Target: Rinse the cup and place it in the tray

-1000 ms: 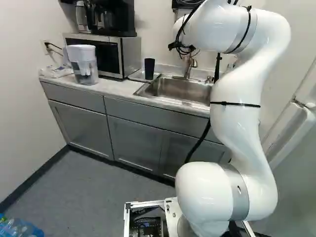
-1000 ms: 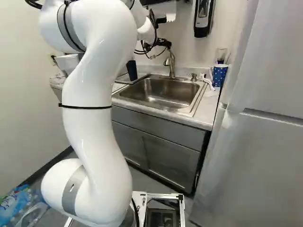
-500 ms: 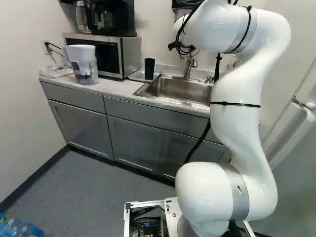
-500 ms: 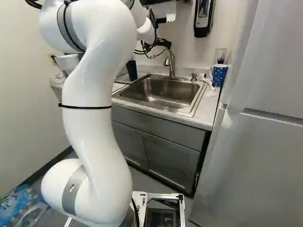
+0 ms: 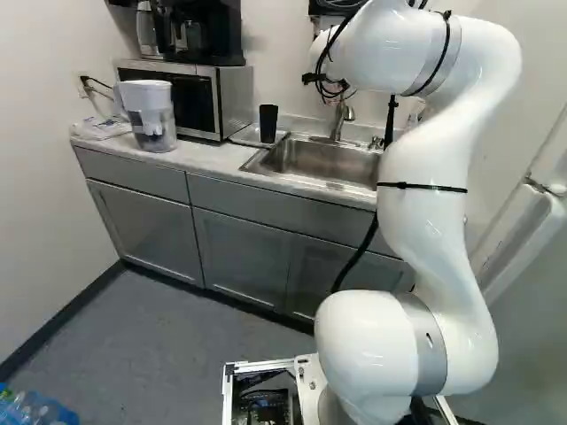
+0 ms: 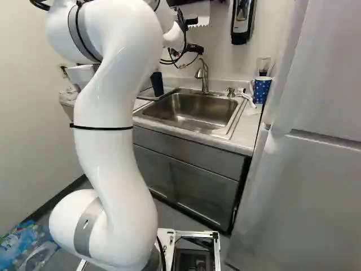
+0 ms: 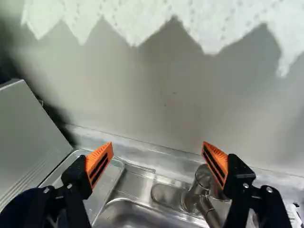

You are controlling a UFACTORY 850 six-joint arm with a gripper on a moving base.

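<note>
Dark blue, the cup stands upright on the metal tray, between the microwave and the sink on the counter, with the faucet behind the basin and the end effector near it, released, fingers spread wide.

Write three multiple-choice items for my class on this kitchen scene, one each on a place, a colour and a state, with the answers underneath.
1. The dark cup stands:
A. in the sink
B. on the microwave
C. on the tray

2. The dotted cup is mainly:
A. blue
B. red
C. yellow

3. The gripper's jaws are:
A. shut on a cup
B. open
C. shut on nothing

1: C, the left base view shows it upright there.
2: A, its blue side shows in the right base view.
3: B, a wide gap parts the orange pads in the wrist view.
</note>
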